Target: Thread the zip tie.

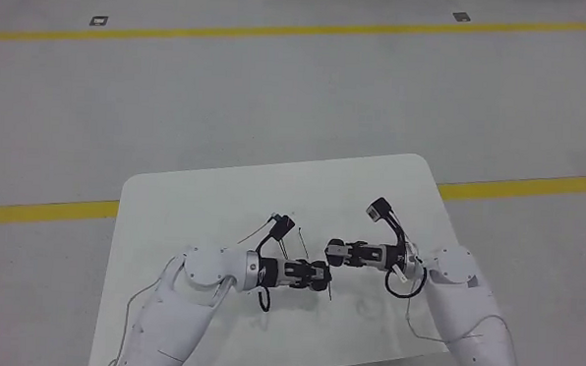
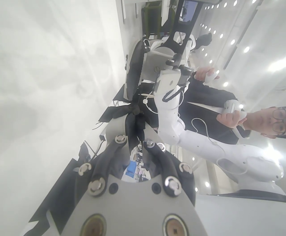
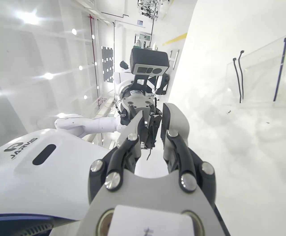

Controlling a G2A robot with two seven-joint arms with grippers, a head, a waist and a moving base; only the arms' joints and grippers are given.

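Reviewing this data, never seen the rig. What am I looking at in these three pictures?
This is a two-armed robot working at a white table. The top view looks down from a camera above the arms. The other two pictures each come from a camera on one wrist, looking out along that arm's own gripper. The two arms meet nose to nose over the table. The left gripper is shut on a black zip tie, whose thin tail sticks out. The right gripper faces it, open and holding nothing. A few spare zip ties lie on a clear tray on the table.
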